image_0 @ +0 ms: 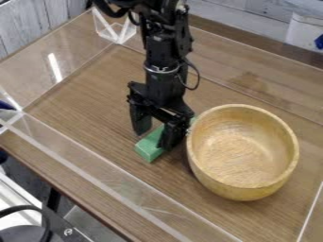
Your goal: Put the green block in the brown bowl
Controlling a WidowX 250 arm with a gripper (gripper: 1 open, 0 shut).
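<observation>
The green block lies flat on the wooden table, just left of the brown bowl. My gripper points straight down over the block's middle, open, with its black fingers straddling the block on either side. The near end of the block sticks out in front of the fingers; the far end is hidden by the gripper. The bowl is round, light tan wood with thick walls, and nothing lies in it.
Clear plastic walls fence the table on the left and front. The dark arm rises behind the gripper toward the back. A wooden tabletop stretches to the left of the block.
</observation>
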